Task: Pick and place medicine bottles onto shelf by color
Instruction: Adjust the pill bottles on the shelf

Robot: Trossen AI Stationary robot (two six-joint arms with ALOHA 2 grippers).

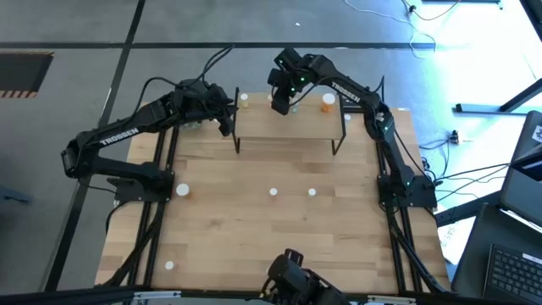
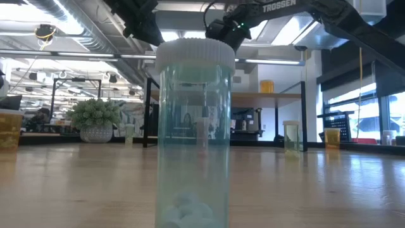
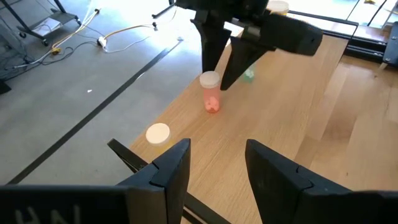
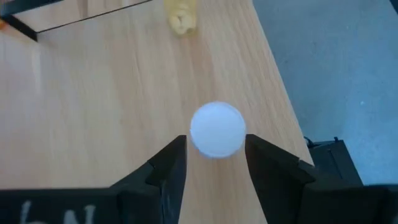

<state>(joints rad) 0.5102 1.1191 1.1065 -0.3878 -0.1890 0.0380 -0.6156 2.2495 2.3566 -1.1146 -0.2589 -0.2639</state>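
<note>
High view, L to R: left gripper (image 1: 227, 114) sits at the shelf's (image 1: 288, 127) left end, over the far-left part of the table (image 1: 279, 229). Left wrist view shows its fingers (image 3: 168, 171) apart w/ nothing between them; beyond them a pink bottle (image 3: 210, 93) w/ pale cap stands on the wood, a white-capped bottle (image 3: 157, 133) near the edge closer in, a green bottle (image 3: 249, 75) behind the other arm's fingers.

Mid: shelf stands at the table's far side. Right gripper (image 1: 280, 100) hangs over its far edge, just L of centre. Right wrist view: fingers (image 4: 168, 165) part-open, straddling a white bottle cap (image 4: 217, 129) seen from above; can't tell if pads touch it. Yellowish bottle (image 4: 180, 15) lies further along the same surface.

R of that: orange bottle (image 1: 329, 101) on the shelf's far-right part. Several white-capped bottles are scattered on the table nearer the camera, e.g. one at centre (image 1: 273, 192), one beside it (image 1: 312, 192), one at left (image 1: 182, 190).

Low view: clear teal bottle (image 2: 194, 133) w/ white pills in its base fills the foreground; plant ball (image 2: 96, 114) far L.
</note>
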